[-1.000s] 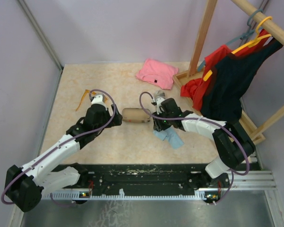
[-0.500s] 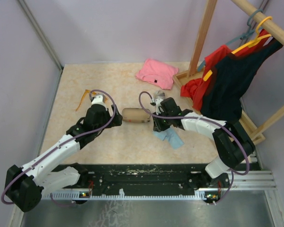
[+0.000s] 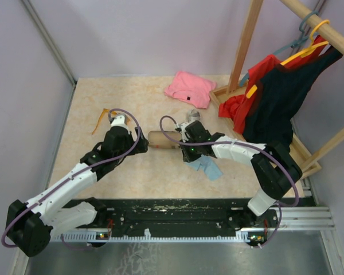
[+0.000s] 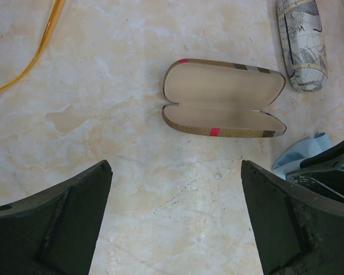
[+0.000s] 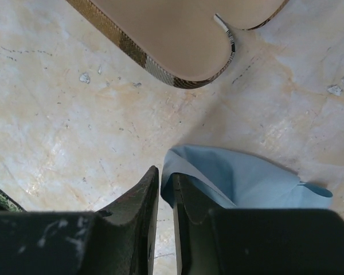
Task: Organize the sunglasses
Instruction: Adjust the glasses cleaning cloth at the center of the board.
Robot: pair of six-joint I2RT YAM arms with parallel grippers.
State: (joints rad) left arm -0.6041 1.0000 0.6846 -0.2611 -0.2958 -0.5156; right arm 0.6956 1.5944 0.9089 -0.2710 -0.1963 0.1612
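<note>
Judging task barely begun: orange sunglasses (image 4: 50,31) lay on tabletop (image 4: 103,126), outside empty open brown case (image 4: 218,94); red pair unseen; left tool (image 4: 175,166) gaped empty, right tool (image 5: 166,175) pinched blue cloth (image 5: 246,177) edge.

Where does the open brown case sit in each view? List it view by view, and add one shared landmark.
Top external: open brown case near the picture's centre.
Left wrist: case upper centre.
Right wrist: case at the top edge, cropped.
Shared landmark: blue cloth beside it.
</note>
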